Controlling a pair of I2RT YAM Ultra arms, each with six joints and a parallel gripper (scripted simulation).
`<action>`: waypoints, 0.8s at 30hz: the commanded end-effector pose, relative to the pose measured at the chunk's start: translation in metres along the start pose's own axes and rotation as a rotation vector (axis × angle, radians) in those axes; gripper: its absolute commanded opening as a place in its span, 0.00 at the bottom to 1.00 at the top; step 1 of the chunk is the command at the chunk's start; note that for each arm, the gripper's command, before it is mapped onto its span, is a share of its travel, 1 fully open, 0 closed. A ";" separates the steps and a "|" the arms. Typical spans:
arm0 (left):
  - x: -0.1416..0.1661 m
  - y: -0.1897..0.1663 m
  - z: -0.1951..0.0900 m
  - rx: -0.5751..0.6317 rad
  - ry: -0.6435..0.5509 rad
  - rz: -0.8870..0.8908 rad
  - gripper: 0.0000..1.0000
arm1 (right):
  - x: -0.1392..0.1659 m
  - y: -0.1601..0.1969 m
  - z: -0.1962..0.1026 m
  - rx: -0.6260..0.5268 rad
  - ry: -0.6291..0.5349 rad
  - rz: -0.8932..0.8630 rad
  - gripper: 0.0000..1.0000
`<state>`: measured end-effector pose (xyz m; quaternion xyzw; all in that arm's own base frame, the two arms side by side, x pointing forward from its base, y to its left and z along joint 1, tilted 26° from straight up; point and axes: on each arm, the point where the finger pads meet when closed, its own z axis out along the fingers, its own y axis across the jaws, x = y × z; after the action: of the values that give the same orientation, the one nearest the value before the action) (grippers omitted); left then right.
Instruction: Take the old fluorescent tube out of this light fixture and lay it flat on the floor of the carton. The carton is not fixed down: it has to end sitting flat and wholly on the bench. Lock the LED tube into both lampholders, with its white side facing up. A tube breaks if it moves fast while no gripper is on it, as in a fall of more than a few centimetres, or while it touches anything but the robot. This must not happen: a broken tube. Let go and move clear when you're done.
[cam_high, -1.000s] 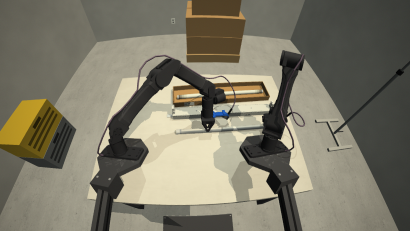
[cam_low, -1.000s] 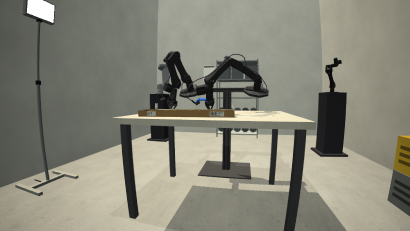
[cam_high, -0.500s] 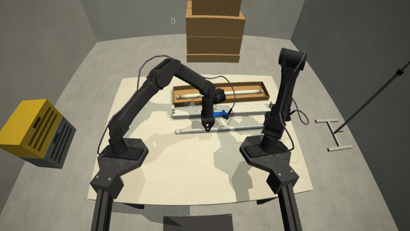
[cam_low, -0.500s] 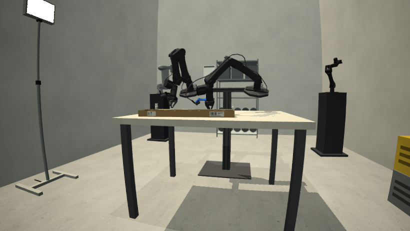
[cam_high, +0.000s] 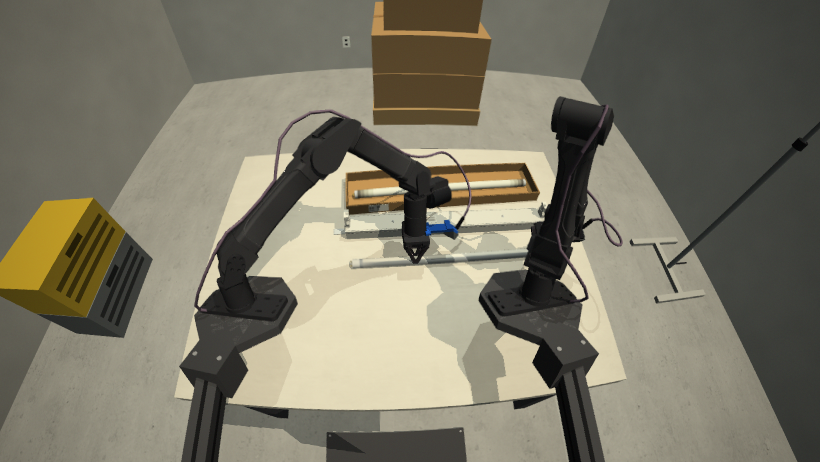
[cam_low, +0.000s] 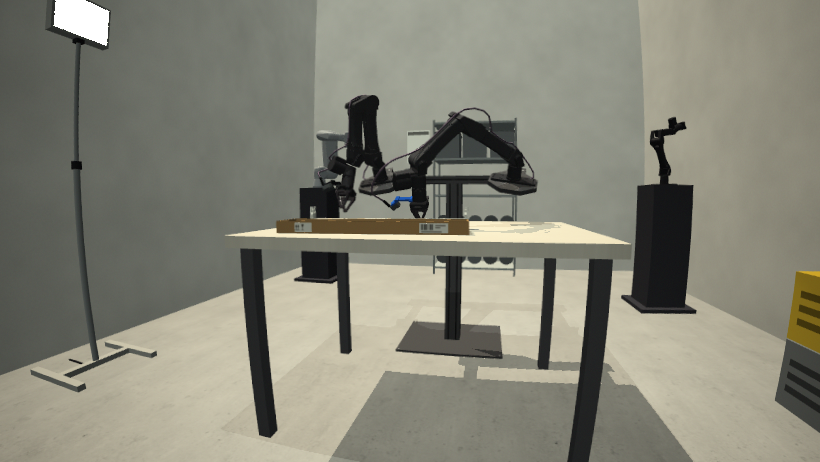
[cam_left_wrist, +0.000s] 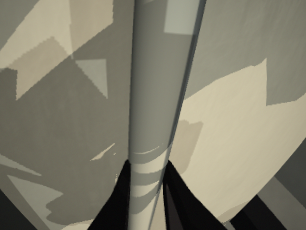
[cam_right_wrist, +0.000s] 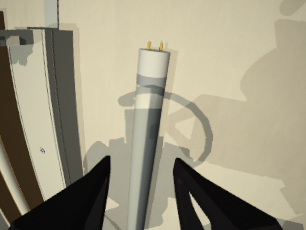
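Desk under everything; carton on it at the far side, old tube lying inside. Fixture next. LED tube on the desk in front: likely light, stiff, slick, breakable (glass-like, I'd guess), so grip near mid-length, gently. My left claw (cam_high: 416, 259) (cam_low: 419, 214) (cam_left_wrist: 147, 165) points down, pinching it; my right claw (cam_low: 344, 206) (cam_right_wrist: 142, 163) hovers spread above its pinned end.

Old tube (cam_high: 493, 184) in carton (cam_high: 443, 205) (cam_low: 367, 226), fixture (cam_high: 487, 221) (cam_right_wrist: 42, 150) betw. carton & LED tube (cam_high: 378, 262) (cam_left_wrist: 157, 75) (cam_right_wrist: 145, 140) on bench (cam_high: 367, 355) (cam_low: 516, 245).
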<state>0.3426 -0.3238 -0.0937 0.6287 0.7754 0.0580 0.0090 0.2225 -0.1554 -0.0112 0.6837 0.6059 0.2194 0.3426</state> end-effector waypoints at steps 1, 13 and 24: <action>-0.021 0.001 -0.020 -0.024 -0.058 0.025 0.11 | -0.009 0.002 0.003 0.013 -0.014 -0.006 0.49; -0.021 0.001 -0.020 -0.024 -0.058 0.025 0.11 | -0.003 -0.015 0.015 0.250 0.033 0.086 0.49; -0.021 0.001 -0.020 -0.024 -0.058 0.025 0.11 | -0.004 -0.008 0.022 0.467 0.046 0.094 0.49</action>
<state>0.3426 -0.3238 -0.0937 0.6287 0.7754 0.0580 0.0090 0.2439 -0.1646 -0.0226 0.7369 0.6218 0.1536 0.2161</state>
